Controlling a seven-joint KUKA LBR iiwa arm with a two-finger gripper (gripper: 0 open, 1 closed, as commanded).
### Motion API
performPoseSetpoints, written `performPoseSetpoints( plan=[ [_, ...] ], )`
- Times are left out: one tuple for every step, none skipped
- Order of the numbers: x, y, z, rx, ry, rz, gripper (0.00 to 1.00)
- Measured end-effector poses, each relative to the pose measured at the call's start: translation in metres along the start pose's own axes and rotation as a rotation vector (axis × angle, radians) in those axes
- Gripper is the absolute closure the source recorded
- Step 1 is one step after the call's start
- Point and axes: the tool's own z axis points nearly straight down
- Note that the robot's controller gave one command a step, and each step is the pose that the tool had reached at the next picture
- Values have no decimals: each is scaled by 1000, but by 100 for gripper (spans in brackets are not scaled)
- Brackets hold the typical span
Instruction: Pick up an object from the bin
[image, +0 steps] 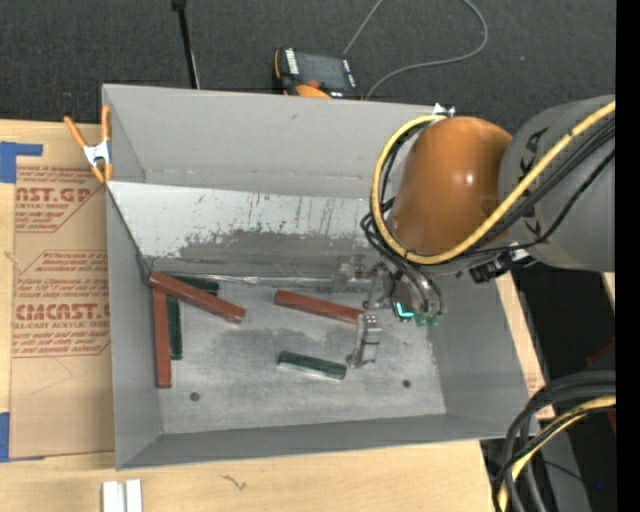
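My gripper (366, 342) hangs low in the right half of the bin, just above the floor. A red-brown flat stick (312, 304) lies slanted to its left, and the stick's right end reaches the gripper's upper side. A short dark green bar (312, 366) lies on the floor below and to the left, its right end close to the gripper's tip. Nothing shows held in the gripper.
At the bin's left side lie two more red-brown sticks, one slanted (197, 298) and one running along the left wall (162, 342). A dark green bar (176, 326) lies beside them. The arm's orange cover and cables hang over the bin's right side.
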Motion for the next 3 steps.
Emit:
performPoseSetpoints(
  plan=[
    [16,-8,139,1,1,-39,0],
    [13,-7,134,0,-7,-39,100],
    [15,9,-4,3,-13,-512,100]
  ],
)
